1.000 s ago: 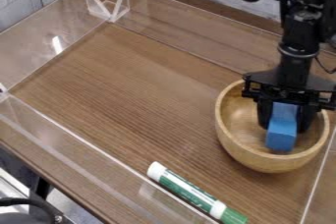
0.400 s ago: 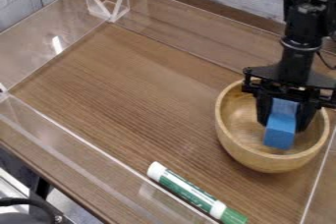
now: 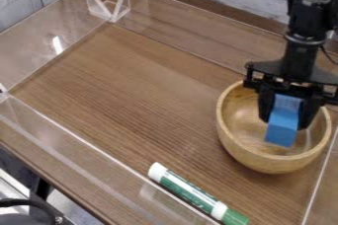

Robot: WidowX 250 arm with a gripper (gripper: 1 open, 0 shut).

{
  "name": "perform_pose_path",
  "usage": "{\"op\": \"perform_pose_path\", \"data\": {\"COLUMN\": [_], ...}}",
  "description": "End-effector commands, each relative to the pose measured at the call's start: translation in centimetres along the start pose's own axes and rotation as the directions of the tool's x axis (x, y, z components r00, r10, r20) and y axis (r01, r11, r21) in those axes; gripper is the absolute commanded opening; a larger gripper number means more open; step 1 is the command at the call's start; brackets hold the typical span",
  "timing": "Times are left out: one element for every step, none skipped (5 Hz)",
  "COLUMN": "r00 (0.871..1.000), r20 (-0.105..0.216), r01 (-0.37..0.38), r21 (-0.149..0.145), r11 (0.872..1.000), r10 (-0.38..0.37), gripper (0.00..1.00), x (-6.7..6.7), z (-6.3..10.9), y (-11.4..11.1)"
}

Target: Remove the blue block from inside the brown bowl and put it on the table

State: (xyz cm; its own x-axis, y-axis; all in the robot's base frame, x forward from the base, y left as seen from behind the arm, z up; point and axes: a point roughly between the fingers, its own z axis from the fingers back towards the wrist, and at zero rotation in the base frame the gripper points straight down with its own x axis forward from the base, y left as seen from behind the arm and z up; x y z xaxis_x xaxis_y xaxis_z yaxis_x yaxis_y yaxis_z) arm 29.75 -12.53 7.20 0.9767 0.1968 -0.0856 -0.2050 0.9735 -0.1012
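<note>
Gripping the small bright blue rectangular block [image 3: 283, 121]: black gripper [image 3: 284, 104], fingers on either side of the block's upper part. Block upright, inside the round light-brown wooden bowl [image 3: 238, 140], at right of frame. Black robot arm [image 3: 309, 22] extends to the upper right. White-and-green marker [image 3: 197, 194] lies near the bowl, bottom centre. Medium-brown wood-grain table [image 3: 126, 96] spans the frame; clear acrylic wall [image 3: 66, 155] runs along lower left.

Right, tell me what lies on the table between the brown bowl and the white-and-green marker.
Only bare wood tabletop shows between the bowl and the marker in the camera view.
</note>
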Motion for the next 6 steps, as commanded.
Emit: {"op": "perform_pose_path", "data": {"r00": [0.996, 0.996, 0.996, 0.996, 0.995, 0.995], "r20": [0.086, 0.082, 0.078, 0.073, 0.067, 0.063], "r01": [0.024, 0.034, 0.044, 0.058, 0.071, 0.084], "r21": [-0.046, -0.046, -0.046, -0.046, -0.046, -0.046], "r11": [0.999, 0.998, 0.998, 0.997, 0.996, 0.995], "r10": [-0.020, -0.030, -0.040, -0.054, -0.068, -0.081], "gripper": [0.00, 0.00, 0.00, 0.00, 0.00, 0.00], "x": [0.61, 0.50, 0.39, 0.28, 0.17, 0.05], "z": [3.69, 3.91, 4.14, 4.30, 4.46, 4.65], "y": [-0.61, -0.54, -0.46, -0.39, -0.31, -0.23]}}
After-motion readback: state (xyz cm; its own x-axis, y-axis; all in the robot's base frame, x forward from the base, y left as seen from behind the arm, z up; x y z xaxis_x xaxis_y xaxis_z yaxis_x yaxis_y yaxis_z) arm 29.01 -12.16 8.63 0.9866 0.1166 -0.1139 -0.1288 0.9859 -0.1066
